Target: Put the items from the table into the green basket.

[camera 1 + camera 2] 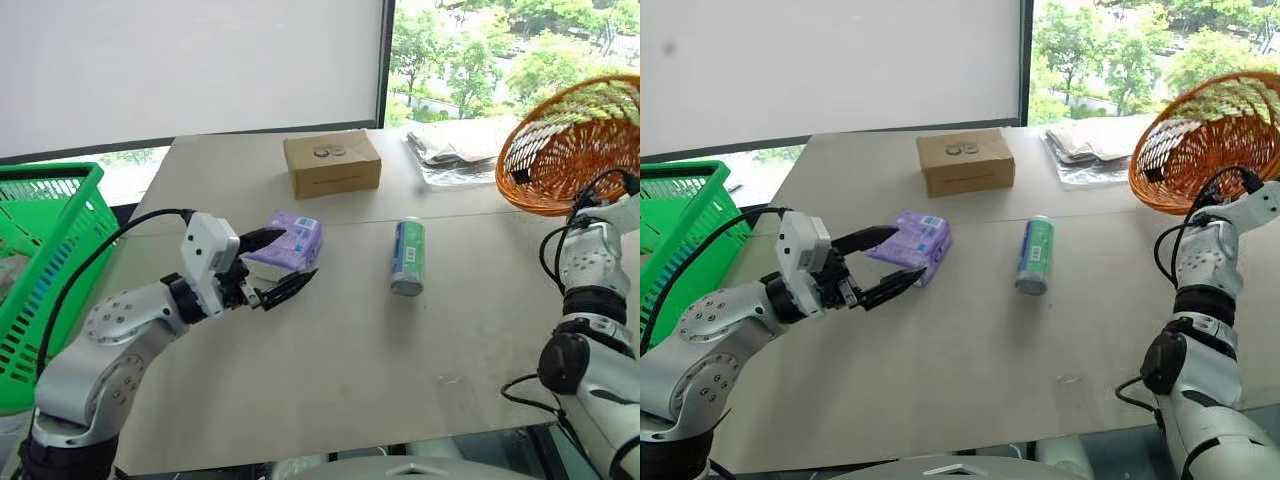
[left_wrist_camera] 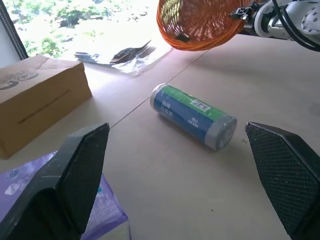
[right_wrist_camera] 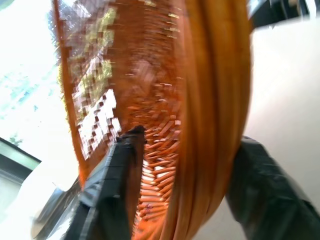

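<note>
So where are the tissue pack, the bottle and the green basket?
Tissue pack (image 1: 290, 240): left eye view, on its purple top face.
Bottle (image 1: 409, 256): left eye view, on the middle of its label.
Green basket (image 1: 45, 262): left eye view, on its slotted side wall.

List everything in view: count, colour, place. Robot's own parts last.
tissue pack: one, purple and white, on the table between the left gripper's fingers
bottle: one, green and white, lying on the table to the right of the pack
green basket: one, bright green, off the table's left edge
cardboard box: one, brown, far side of the table
orange wicker basket: one, tilted on its side, far right
plastic bag: one, clear, beside the wicker basket
table: one, beige-grey
left gripper: open, around the tissue pack
right gripper: its fingers either side of the wicker basket's rim
</note>
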